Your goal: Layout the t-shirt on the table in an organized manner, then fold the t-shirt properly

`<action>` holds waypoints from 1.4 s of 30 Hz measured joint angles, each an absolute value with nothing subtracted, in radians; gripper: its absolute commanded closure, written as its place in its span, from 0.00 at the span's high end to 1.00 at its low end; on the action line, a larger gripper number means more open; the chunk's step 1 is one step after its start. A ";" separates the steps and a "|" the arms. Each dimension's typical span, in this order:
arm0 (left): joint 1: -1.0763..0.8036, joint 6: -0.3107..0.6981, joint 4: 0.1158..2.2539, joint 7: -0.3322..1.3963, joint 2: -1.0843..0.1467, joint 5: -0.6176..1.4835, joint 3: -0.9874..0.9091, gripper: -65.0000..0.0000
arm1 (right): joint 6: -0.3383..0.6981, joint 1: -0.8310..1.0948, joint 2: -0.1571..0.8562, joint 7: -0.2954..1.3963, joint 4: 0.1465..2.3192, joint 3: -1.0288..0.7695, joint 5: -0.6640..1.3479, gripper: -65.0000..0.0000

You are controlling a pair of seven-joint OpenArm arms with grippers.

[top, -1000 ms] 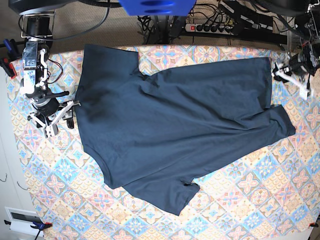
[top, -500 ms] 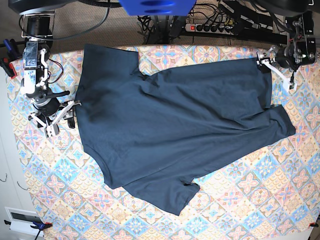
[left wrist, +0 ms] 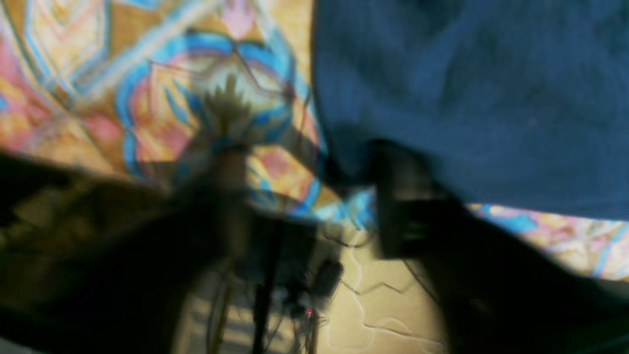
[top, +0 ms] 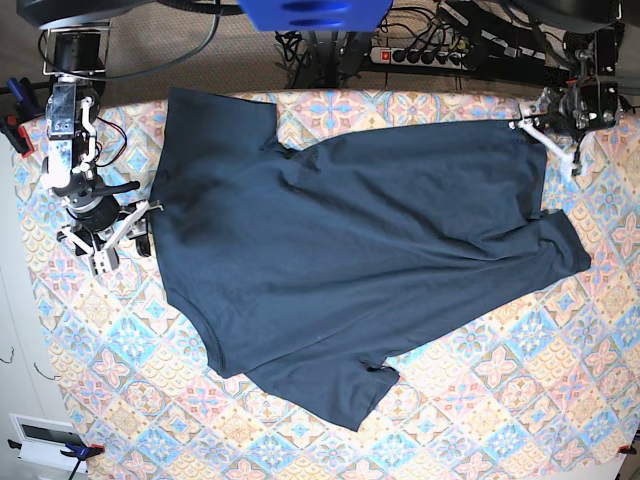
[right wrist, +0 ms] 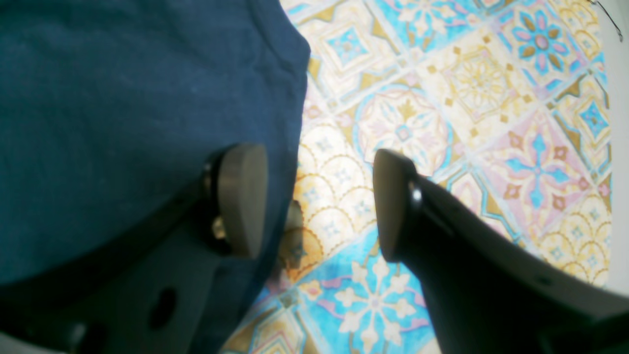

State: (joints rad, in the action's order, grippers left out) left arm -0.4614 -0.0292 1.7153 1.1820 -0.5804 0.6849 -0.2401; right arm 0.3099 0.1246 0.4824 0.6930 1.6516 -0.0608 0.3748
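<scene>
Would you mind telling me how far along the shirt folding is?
No folds yet: the t-shirt lies spread on the table, though skewed and rumpled. In hand: the right pincer stands open astride its edge; the left pincer is at a far corner. Left: all folding.

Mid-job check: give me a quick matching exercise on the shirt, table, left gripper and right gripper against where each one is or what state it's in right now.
Things:
1. t-shirt
2. table
3. right gripper
4. left gripper

States:
A. at the shirt's far corner, by the table's back edge
B. open, straddling the shirt's edge
C. spread out flat, dark navy
D. covered in a diamond floral pattern

Pairs: 1-C, 2-D, 3-B, 4-A
</scene>
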 measured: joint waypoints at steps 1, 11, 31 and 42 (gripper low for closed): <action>-0.443 0.019 1.714 1.169 -0.574 0.766 -0.232 0.16 | 0.310 0.124 0.482 0.694 1.652 -0.061 0.374 0.51; -0.305 0.067 1.715 1.340 -0.531 1.208 -0.364 0.00 | 0.313 0.121 0.479 0.693 1.652 -0.062 0.379 0.51; -0.411 0.065 1.580 1.405 -0.680 1.448 -0.691 0.00 | 0.305 0.205 0.513 0.716 1.644 0.169 0.366 0.51; -0.570 0.065 1.582 1.402 -0.724 1.456 -0.687 0.00 | 0.313 0.290 0.530 0.758 1.643 0.035 0.382 0.51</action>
State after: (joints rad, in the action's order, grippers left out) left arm -0.5697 0.0650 1.5822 1.4017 -0.7238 1.4559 -0.6868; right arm 0.3126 0.2905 0.5297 0.7578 1.6428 0.0353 0.3820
